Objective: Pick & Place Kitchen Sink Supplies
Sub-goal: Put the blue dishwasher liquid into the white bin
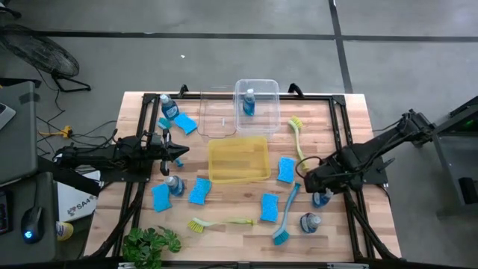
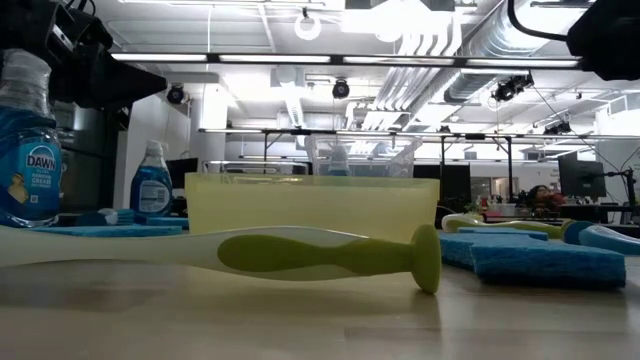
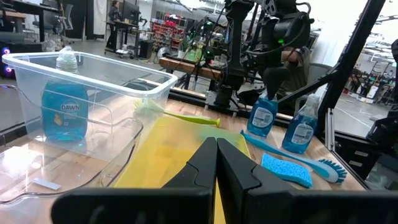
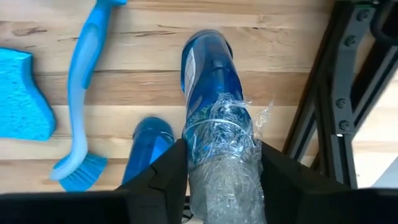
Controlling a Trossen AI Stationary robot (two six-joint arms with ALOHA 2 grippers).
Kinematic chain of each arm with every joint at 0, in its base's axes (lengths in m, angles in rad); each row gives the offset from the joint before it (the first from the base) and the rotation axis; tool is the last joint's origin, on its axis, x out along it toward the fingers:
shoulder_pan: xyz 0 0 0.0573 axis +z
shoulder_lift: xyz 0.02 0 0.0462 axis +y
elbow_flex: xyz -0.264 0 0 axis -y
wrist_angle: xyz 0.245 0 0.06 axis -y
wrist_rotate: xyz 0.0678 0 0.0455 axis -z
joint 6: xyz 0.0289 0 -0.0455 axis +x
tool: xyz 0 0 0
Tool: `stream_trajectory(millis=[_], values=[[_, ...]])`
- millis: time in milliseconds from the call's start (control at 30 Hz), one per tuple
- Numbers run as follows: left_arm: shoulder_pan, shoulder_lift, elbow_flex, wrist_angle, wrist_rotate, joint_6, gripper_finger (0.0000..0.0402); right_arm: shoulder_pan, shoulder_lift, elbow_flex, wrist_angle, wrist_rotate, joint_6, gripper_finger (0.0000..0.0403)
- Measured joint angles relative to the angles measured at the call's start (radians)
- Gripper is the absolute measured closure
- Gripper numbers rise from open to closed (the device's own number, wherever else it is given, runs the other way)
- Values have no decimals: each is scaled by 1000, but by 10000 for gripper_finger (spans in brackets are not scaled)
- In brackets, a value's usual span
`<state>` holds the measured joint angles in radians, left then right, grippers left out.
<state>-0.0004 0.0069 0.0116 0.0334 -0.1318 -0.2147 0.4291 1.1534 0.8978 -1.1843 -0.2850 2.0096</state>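
Note:
My right gripper (image 1: pixel 321 193) points down at the table's right side, shut on a small clear bottle of blue liquid (image 4: pixel 208 93). A second bottle (image 1: pixel 310 222) stands just nearer, beside a blue dish brush (image 1: pixel 285 217). Blue sponges (image 1: pixel 286 169) (image 1: pixel 269 207) lie flat to their left. A yellow-green brush (image 1: pixel 220 222) lies near the front edge, another (image 1: pixel 297 138) farther back. One more bottle (image 1: pixel 249 101) stands in a clear bin (image 1: pixel 270 84). My left gripper (image 1: pixel 181 152) hangs shut and level at the left, holding nothing. My right gripper pinches the bottle's clear upper part (image 4: pixel 224 155) between its two fingers (image 4: pixel 171 174), coming from above and pointing steeply down. The clear film wrapped round it looks crumpled between them. The bottle's blue lower part points at the wooden table; whether its base rests there I cannot tell.
A yellow bin (image 1: pixel 239 173) sits mid-table with another clear bin (image 1: pixel 205 112) behind it. More bottles (image 1: pixel 168 108) (image 1: pixel 173 184) and sponges (image 1: pixel 187 123) (image 1: pixel 160 196) (image 1: pixel 199 190) lie on the left half. A green plant (image 1: pixel 153 243) stands at the near left corner.

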Motion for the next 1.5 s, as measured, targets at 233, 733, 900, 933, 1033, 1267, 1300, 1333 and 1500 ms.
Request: stream_trajectory(millis=[233,733,900,933,1033,1267,1300,1333,1500], values=[[0,0,0,0,0,0,400,-29,-2,1,33,20,-61,262],[0,0,0,0,0,0,400,-223,-2,241,-158,149,-431,262],[0,0,0,0,0,0,400,-338,-2,345,-190,184,-690,262],[0,0,0,0,0,0,400,-364,-2,365,-193,192,-747,262],[0,0,0,0,0,0,400,-445,9,432,-196,213,-919,262],[0,0,0,0,0,0,400,-636,99,635,-199,227,-1339,262],[0,0,0,0,0,0,400,-659,118,669,-201,227,-1398,262],[0,0,0,0,0,0,400,-681,139,702,-204,228,-1456,262],[0,0,0,0,0,0,400,-779,268,877,-228,227,-1717,259]])
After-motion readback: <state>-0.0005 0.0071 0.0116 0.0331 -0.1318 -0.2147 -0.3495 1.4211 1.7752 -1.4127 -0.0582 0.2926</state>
